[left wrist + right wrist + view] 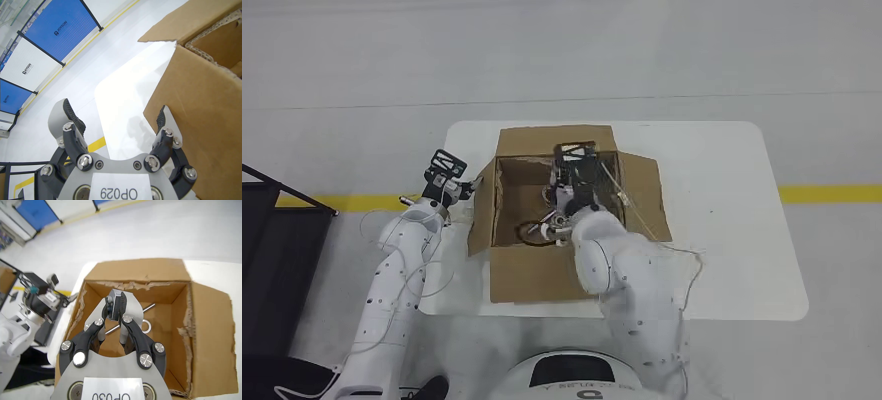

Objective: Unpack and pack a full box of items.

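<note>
The right arm reaches over the near wall of the one open cardboard box (532, 275) (132, 270) (198, 113), which stands on the left half of the white worktop (722, 200). The right gripper (577, 158) (115, 308) hangs inside, its fingers closed tight on one small metal part (113, 298).

The left gripper (445, 163) (114, 106) sits by the worktop's left edge, spread wide and holding nothing, one finger just beside the box's outer wall.

The right wrist view shows one metal rod (149, 307) and one washer (150, 326) on the box floor. The top view shows one dark ring (535, 232) there.
</note>
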Tool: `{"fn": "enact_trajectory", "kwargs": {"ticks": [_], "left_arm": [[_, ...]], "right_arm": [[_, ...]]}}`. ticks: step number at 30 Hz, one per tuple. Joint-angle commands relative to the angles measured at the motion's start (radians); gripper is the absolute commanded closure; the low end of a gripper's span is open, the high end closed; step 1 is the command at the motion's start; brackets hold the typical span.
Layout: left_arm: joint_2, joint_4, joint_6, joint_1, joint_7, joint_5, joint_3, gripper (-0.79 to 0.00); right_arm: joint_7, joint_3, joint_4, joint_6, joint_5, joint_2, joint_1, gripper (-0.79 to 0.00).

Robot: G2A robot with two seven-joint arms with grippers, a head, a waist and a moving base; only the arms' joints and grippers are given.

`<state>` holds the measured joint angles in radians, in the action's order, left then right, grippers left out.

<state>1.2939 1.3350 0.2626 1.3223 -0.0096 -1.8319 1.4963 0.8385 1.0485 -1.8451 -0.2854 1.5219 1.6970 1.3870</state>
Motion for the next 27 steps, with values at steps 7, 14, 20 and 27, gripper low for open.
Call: {"fn": "enact_trajectory", "kwargs": {"ticks": [7,14,20,27], "left_arm": [[0.000,0.000,0.000,0.000,0.000,0.000,0.000,-0.785],[0.000,0.000,0.000,0.000,0.000,0.000,0.000,-0.785],[0.000,0.000,0.000,0.000,0.000,0.000,0.000,-0.785],[0.000,0.000,0.000,0.000,0.000,0.000,0.000,-0.785]], "right_arm": [[0.186,0.006,0.254,0.002,0.034,0.006,-0.153,0.000],[0.302,0.010,0.332,-0.070,0.276,-0.004,-0.168,-0.200],[0.374,-0.026,0.396,-0.158,0.424,0.009,-0.209,-0.653],[0.356,-0.044,0.306,-0.150,0.436,0.020,-0.202,-0.754]]}}
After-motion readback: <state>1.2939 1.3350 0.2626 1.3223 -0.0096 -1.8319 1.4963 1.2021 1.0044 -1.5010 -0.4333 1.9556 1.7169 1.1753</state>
